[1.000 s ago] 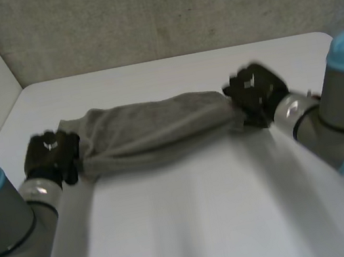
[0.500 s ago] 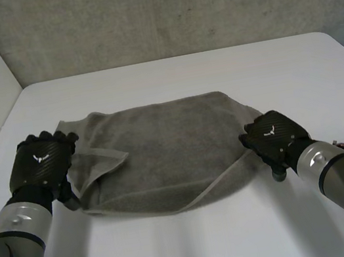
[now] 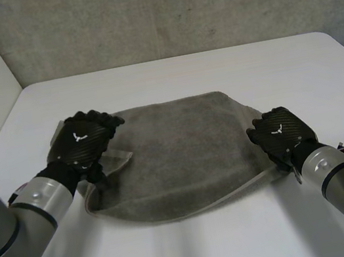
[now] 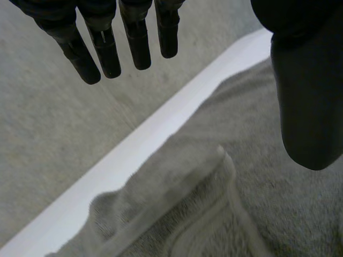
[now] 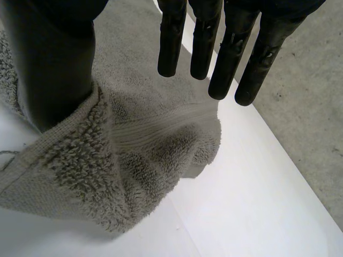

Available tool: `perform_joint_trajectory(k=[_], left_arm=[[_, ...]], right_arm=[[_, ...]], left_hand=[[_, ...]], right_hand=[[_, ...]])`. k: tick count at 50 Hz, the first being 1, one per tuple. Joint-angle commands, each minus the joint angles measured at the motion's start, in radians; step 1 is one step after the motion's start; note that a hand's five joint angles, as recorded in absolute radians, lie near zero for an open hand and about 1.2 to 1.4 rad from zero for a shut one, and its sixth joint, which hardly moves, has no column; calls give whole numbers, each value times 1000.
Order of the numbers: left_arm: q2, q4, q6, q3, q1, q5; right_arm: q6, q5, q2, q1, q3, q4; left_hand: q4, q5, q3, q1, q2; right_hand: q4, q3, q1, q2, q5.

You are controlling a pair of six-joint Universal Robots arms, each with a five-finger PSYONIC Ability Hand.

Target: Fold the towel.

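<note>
The left hand [image 3: 81,144] hovers over the left edge of the towel [image 3: 177,157], fingers straight and spread, holding nothing. The right hand [image 3: 280,135] sits at the right edge, equally wide, thumb against the bunched hem [image 5: 64,155]. The towel lies mid-table [image 3: 182,73], apparently doubled. Risks, in our judgement: the turned-back corner [image 3: 114,160] gets creased into the next fold, or the thumb snags the hem and drags a layer askew.
</note>
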Motion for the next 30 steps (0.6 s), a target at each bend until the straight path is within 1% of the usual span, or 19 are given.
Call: perform_joint_trajectory(k=[1,2,3,4,5,6,7,8,10,11,13,16,18,19,21,24,26,29,30], left_arm=[[-187,-39,109,117,-10,-52],[-219,-36,145,142,-13,-84],[-220,-35,146,142,-13,-84],[-241,-34,173,174,-13,-125],[-241,-34,173,174,-13,-126],[-256,-35,186,206,-11,-179],[-263,-35,178,231,1,-242],[-263,-35,178,231,1,-242],[-255,-32,141,251,12,-362],[-255,-32,141,251,12,-362],[-240,-32,91,235,39,-445],[-221,-32,66,212,49,-466],[-139,-34,23,130,55,-476],[-139,-34,23,130,55,-476],[-41,-31,-14,18,62,-477],[12,-26,-32,-39,68,-477],[122,-13,-78,-137,87,-477],[211,16,-124,-209,127,-474],[211,17,-124,-209,127,-474]], right_arm=[[-1,-2,6,-3,5,1],[-1,-2,6,-3,5,1],[-4,-1,11,-4,5,1],[-4,-2,12,-4,5,1],[-4,-2,12,-4,5,1],[-4,-2,12,-6,5,1],[-4,-2,12,-6,5,1],[-4,-4,12,-6,5,1],[-4,-6,14,-6,5,1],[-4,-9,14,-6,7,1],[-4,-10,15,-4,10,2],[-4,-13,17,0,16,1],[-6,-13,20,3,16,1],[-6,-13,26,6,16,2],[-6,-13,32,6,14,1],[-6,-13,44,6,13,2],[-7,-13,46,6,14,2],[-12,-13,46,8,14,2],[-12,-13,47,8,14,2]], left_hand=[[-34,-204,-20,-35,-32],[-34,-204,-20,-35,-32],[-34,-204,-20,-35,-32],[-34,-204,-20,-35,-32],[-34,-204,-20,-35,-32],[-34,-204,-20,-35,-32],[-34,-204,-20,-35,-32],[-34,-204,-20,-35,-32],[-37,-207,-23,-38,-35],[-37,-207,-23,-38,-35],[-40,-210,-26,-41,-38],[-49,-219,-35,-50,-47],[-81,-251,-67,-82,-79],[-81,-251,-67,-82,-79],[-111,-281,-96,-112,-108],[-116,-287,-102,-117,-114],[-140,-310,-126,-141,-138],[-140,-310,-126,-141,-138],[-140,-310,-126,-141,-138]], right_hand=[[-43,-51,-37,-49,-10],[-43,-51,-37,-49,-10],[-43,-51,-37,-49,-10],[-40,-48,-34,-46,-7],[-40,-48,-34,-46,-7],[-37,-45,-31,-43,-5],[-37,-45,-31,-43,-5],[-34,-42,-28,-40,-2],[-26,-33,-19,-31,7],[-20,-27,-14,-25,13],[-5,-12,1,-11,28],[27,20,33,22,60],[48,40,54,42,81],[57,49,63,51,89],[57,49,63,51,89],[57,49,63,51,89],[57,49,63,51,89],[57,49,63,51,89],[57,49,63,51,89]])
